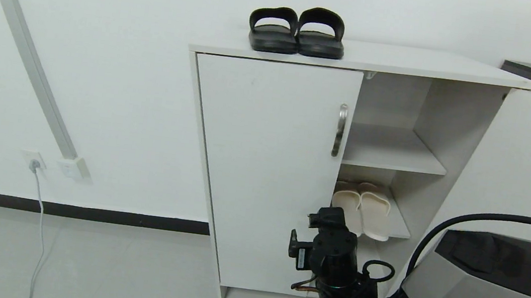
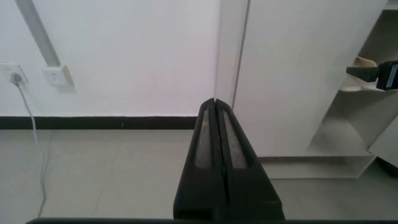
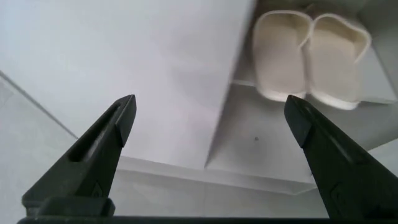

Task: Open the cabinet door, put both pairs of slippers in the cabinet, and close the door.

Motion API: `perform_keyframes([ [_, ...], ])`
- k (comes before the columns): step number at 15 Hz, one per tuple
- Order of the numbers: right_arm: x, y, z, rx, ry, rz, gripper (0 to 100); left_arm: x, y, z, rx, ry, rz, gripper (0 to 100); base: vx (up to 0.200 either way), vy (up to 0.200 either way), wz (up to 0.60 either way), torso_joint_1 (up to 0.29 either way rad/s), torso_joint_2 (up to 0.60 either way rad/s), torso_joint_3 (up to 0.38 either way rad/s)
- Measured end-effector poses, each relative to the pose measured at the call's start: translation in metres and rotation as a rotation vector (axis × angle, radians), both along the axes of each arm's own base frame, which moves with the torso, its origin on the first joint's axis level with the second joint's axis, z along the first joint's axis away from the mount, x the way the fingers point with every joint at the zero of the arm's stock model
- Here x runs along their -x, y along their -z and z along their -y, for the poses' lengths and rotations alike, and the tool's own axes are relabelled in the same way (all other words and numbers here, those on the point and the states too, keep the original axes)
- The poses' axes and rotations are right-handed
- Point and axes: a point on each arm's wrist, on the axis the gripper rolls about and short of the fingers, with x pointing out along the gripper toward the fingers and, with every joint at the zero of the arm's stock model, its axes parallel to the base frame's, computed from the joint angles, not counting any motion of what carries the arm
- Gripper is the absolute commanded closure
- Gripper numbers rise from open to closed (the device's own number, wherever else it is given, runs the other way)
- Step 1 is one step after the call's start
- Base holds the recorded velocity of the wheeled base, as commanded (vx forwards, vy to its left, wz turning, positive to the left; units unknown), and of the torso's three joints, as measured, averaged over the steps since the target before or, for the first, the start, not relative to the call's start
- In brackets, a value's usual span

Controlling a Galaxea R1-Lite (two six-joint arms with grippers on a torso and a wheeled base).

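The black slippers [image 1: 297, 30] sat atop the white cabinet [image 1: 268, 169]; cream slippers [image 1: 362, 209] lay on its shelf [image 1: 399, 223]; the right pincer [image 3: 210, 102] gaped wide; the left pincer [image 2: 214, 102] was pressed together above the grey floor [image 2: 93, 168].

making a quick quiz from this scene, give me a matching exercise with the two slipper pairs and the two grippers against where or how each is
Things
1. black slippers
2. cream slippers
3. left gripper
4. right gripper

Place or state
A. open
B. on a shelf in the cabinet
C. shut
D. on top of the cabinet

Pairs: 1-D, 2-B, 3-C, 4-A
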Motion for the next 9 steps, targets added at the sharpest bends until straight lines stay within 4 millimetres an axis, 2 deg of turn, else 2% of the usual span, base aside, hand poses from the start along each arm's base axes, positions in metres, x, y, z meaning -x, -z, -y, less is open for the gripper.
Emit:
perform_keyframes([
  [5, 0.0007, 0.0014, 0.001, 0.005, 0.0, -0.004, 0, 0.0, 0.0, 0.0, 0.0, 0.0, 0.0, 100, 0.0, 0.2, 0.0, 0.003, 0.0, 0.003],
  [9, 0.0026, 0.0021, 0.0015, -0.004, -0.01, 0.001, 0, 0.0, 0.0, -0.0001, 0.004, -0.001, 0.0, 100, 0.0, 0.0, 0.0, 0.0, 0.0, 0.0],
])
